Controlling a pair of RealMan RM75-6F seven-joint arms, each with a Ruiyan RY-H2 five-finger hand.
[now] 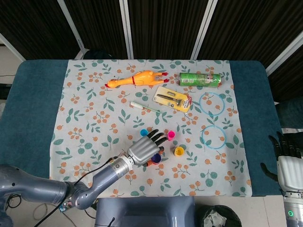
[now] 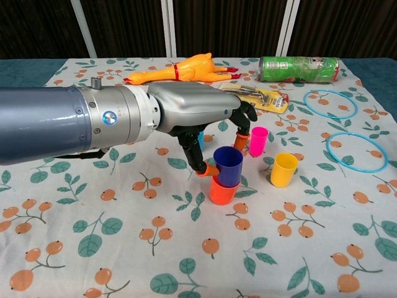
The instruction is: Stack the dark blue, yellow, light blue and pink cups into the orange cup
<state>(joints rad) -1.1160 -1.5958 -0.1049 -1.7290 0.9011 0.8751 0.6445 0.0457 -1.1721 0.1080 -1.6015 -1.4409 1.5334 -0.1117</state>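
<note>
The left robot hand [image 2: 205, 118] pinches the dark blue cup [image 2: 227, 166], seated tilted in the orange cup [image 2: 221, 193] on the bench [image 2: 124, 248]. The pink cup [image 2: 258, 141] and yellow cup [image 2: 284, 169] stand near; the light blue cup [image 1: 143, 132] sits behind. The right robot hand [image 1: 287, 163] rests spread, off the bench.

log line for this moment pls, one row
step: dark blue cup into orange cup | left hand: holds dark blue cup, partly seated | right hand: idle, off cloth | remaining: yellow, light blue, pink
</note>
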